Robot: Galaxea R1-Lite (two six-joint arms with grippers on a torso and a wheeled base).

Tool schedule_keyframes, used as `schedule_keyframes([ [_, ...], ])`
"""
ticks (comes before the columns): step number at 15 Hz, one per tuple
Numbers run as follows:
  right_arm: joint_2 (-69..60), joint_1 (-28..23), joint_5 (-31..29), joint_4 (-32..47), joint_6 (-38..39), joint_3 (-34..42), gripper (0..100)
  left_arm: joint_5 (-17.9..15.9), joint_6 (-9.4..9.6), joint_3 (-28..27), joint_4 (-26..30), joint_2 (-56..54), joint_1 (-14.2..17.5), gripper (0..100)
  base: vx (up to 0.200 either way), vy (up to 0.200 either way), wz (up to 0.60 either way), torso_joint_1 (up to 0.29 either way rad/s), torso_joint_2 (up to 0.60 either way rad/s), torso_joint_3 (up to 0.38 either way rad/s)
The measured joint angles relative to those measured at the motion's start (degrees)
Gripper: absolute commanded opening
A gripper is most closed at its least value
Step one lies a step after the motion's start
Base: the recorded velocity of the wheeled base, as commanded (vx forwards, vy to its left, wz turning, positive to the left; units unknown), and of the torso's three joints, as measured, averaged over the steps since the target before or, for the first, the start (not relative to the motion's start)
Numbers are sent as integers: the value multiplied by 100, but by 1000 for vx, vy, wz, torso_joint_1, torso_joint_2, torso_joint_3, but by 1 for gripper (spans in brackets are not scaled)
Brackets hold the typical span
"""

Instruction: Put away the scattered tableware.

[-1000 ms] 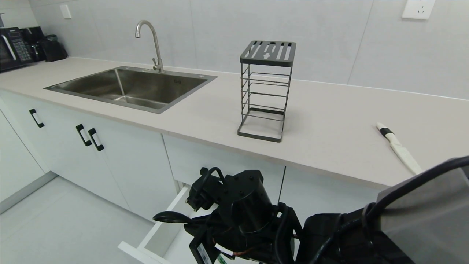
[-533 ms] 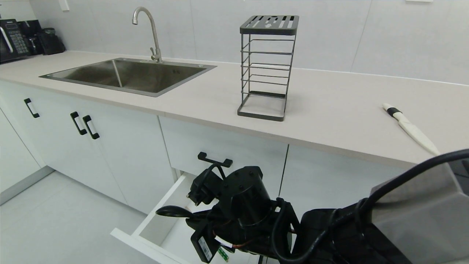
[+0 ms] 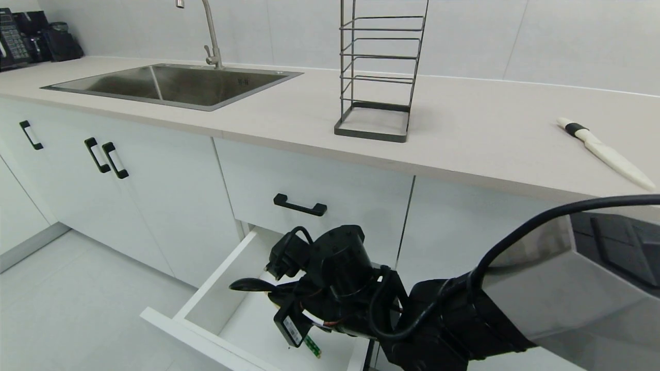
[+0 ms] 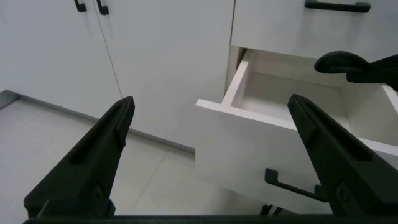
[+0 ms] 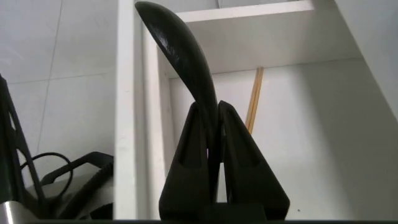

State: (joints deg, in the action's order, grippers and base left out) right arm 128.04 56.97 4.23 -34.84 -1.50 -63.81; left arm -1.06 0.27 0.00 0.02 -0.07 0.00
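- Over the open drawer, below the countertop, my right gripper is closed tight on the handle of the black spoon. Both fingers press flat against the handle with no gap showing.
- I hold it by the handle end so the bowl sticks out clear of my fingers. That way, I judge, the spoon can be set down inside without my fingers meeting the drawer walls.
- The spoon's long axis runs crosswise to the drawer's pull direction. The bowl points toward my left, to the drawer's left side wall, and the handle runs back into my jaws. It lies close to level, with the bowl curving slightly, and hangs above the drawer floor without touching it.
- Pale wooden sticks, chopsticks by the look, lie on the drawer floor across its width. So the spoon sits at a slant to their line, and I judge it may want turning to lie alongside them.
- My left gripper faces the drawer's front from outside, with its fingers spread wide and nothing between them.
- A white-handled knife lies flat on the countertop off to my right, well apart from the wire rack. I take it as a piece not yet put away.
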Motion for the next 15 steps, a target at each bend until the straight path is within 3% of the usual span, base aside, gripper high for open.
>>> schedule_keyframes([
  [15, 1603, -527, -178, 477, -351, -1674, 0, -5, -2, 0, -2, 0, 0, 100, 0, 0, 0, 0, 4, 7],
])
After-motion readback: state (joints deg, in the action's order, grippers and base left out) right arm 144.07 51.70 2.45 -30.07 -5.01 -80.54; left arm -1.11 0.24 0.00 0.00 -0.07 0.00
